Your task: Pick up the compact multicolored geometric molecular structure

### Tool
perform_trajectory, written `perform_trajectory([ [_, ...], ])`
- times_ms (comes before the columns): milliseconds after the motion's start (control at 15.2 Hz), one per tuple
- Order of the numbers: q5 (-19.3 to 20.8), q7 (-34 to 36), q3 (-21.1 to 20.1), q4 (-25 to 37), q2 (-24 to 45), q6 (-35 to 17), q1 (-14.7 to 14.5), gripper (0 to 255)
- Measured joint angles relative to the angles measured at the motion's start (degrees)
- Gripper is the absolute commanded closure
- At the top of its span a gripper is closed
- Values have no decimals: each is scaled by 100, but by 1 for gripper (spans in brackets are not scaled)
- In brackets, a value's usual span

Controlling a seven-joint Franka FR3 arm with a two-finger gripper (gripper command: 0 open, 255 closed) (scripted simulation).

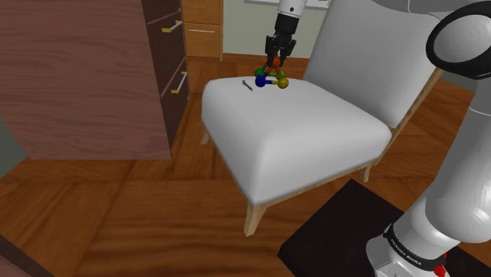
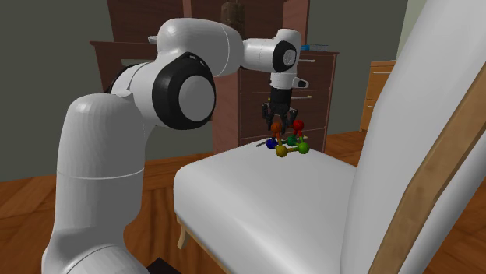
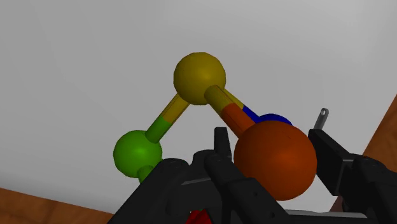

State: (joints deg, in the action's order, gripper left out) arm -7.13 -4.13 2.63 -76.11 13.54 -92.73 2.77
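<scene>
Black fingers (image 3: 219,147) clasp the orange ball of the molecular structure (image 3: 199,77). Its yellow, green and blue balls lie at the white chair seat's (image 1: 291,134) far corner in the shoulder view. Above, the white arm (image 2: 195,54) arches over, wrist pointing straight down.

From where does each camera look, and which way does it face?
Shoulder view: beside the stand, looking down on the chair; arm at right.
Second exterior view: by the chair's back, facing the arm and dresser.
Wrist view: on the hand, looking along the fingers at the seat.
All share the gripper at the ball model.
</scene>
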Motion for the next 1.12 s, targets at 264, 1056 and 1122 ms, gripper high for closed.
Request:
perform_trajectory([
  [264,-1,-1,0,1,1,-1,0,255],
  [1056,-25,86,2,1368,408,966,42,255],
  [1122,-29,102,0,1541,466,1079,44,255],
])
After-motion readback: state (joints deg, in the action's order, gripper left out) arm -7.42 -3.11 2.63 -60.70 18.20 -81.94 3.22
